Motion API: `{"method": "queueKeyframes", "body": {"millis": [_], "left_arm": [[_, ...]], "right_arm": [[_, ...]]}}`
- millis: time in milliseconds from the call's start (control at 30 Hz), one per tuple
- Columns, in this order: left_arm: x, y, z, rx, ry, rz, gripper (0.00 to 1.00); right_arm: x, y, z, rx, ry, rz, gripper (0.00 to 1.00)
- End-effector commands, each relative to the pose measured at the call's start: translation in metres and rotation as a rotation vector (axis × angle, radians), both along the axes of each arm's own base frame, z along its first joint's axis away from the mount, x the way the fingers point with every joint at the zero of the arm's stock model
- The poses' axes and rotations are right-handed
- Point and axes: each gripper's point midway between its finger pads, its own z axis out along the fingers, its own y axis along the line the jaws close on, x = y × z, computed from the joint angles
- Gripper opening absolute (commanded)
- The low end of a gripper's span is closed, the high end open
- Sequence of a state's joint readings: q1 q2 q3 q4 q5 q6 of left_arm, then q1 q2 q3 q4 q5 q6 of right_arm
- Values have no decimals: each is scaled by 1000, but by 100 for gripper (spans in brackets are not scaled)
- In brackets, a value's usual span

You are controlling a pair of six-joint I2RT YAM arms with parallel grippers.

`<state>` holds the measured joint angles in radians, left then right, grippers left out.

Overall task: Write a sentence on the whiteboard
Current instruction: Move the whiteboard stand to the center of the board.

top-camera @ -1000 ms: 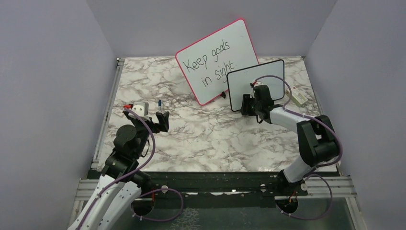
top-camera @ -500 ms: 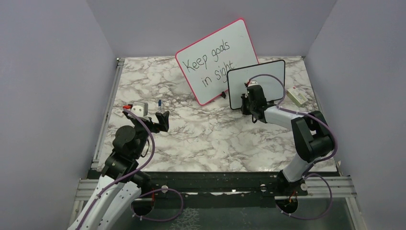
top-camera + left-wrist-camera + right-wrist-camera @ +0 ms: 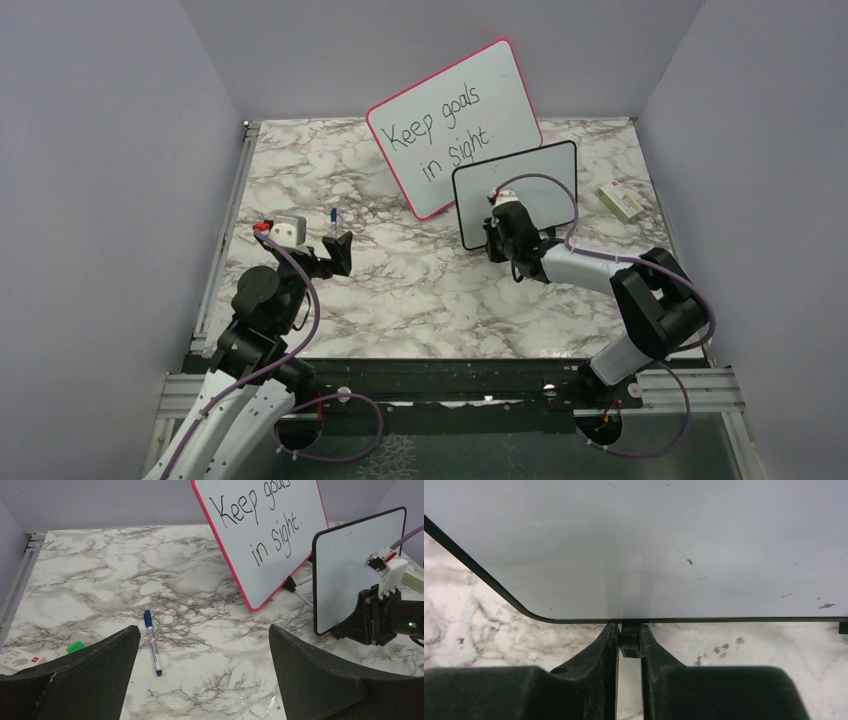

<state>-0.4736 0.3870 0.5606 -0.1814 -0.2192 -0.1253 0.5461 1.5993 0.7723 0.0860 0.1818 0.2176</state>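
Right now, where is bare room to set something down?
Free: the marble middle of the table, between the marker and the whiteboard; also the rear left corner, beside the pink board. Crowded: rear centre, where both boards and the right pincer meet.

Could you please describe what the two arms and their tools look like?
The left arm and right arm have white links between bulky black joints, with a purple cable looping along each. Each wrist carries a small white block with a red tag. The left tool and right tool are matte black, each with two tapering fingers.
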Motion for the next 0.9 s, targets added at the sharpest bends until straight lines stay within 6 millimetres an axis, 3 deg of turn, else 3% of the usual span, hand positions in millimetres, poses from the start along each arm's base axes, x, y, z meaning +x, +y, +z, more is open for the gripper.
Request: {"method": "queueKeyframes", "body": {"millis": [0,200,400,767,867], "left_arm": [[-1,5,6,-7,-26,21,99],[-2,10,7,-16,-29,50,99],[-4,14,9,-24,-34,68,99],[-3,19,5,-24,-21,95,99],[-2,21,3,-24,-17,111,99]], "right_arm": [[-32,22,-3,38,27,22,1],[-65,57,-2,45,18,56,0],[-87,87,-6,48,20,79,0],[-103,105,-3,74,16,13,1],[-106,101,-3,63,22,10,12]]}}
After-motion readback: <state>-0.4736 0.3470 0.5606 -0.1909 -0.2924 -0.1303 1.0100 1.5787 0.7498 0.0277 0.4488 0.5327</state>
